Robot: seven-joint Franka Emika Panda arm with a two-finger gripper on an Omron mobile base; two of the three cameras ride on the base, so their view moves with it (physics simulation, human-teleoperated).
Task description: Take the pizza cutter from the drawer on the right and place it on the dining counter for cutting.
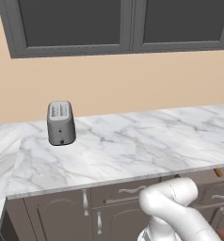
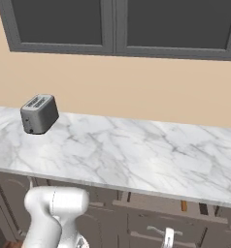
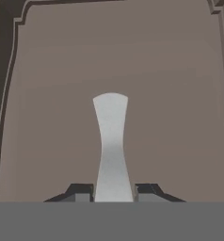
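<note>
My gripper [image 3: 113, 192] is shut on a slim silver handle [image 3: 111, 141]. One dark fingertip [image 3: 81, 191] is on each side of it. The handle sits on the dark grey-brown front panel of the drawer [image 3: 170, 108], which I see close up. From the base, the drawer [image 2: 161, 218] stands slightly pulled out under the marble top, at the right [image 1: 217, 186]. In the gap behind its front a short brown piece [image 2: 184, 206] shows, also seen from the left [image 1: 219, 172]. I cannot tell whether it is the pizza cutter. The dining counter is out of view.
A marble top [image 1: 132, 141] over grey-brown cabinets runs across both base views, with a grey toaster [image 1: 60, 122] at its left. Dark wall cabinets [image 1: 118, 23] hang above. More drawers and doors with silver handles [image 1: 131, 190] lie left of the pulled-out one.
</note>
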